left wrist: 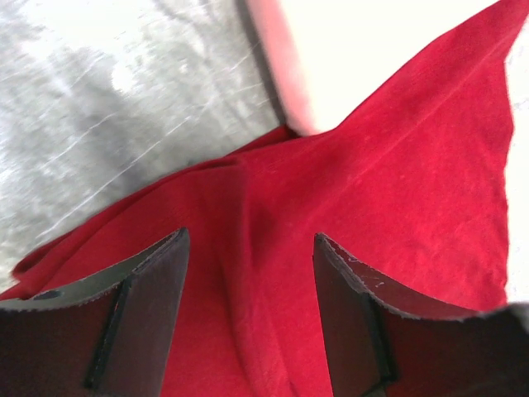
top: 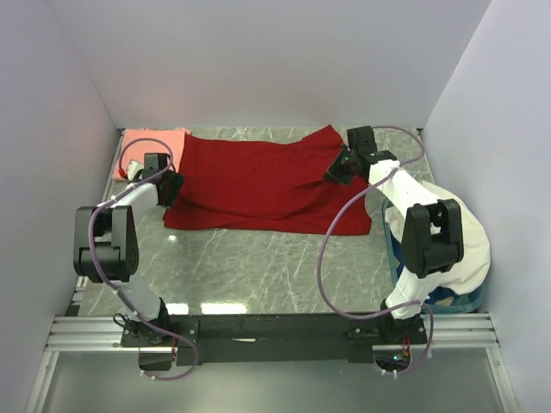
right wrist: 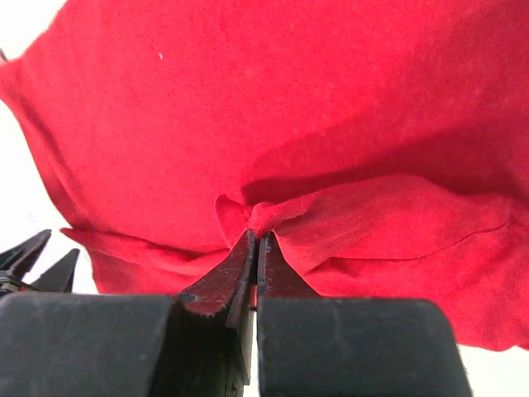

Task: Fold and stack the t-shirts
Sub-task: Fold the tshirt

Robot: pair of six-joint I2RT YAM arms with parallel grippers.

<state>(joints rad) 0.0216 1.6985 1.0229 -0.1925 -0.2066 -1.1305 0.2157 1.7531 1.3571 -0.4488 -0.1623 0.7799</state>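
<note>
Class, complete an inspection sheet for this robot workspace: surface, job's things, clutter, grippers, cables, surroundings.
Surface: grey marbled table.
Job's things: deep red t-shirt spread across the far side; salmon-pink t-shirt in the far left corner.
Clutter: white cloth heaped on a blue bin, right.
Grippers: left gripper open at the red shirt's left edge; right gripper shut on a fold of it.
Cables: purple cables loop off both arms; the right one crosses the red shirt's corner.
Surroundings: white walls; metal rail in front.

central t-shirt [top: 258, 185] right of corner t-shirt [top: 148, 139]
</note>
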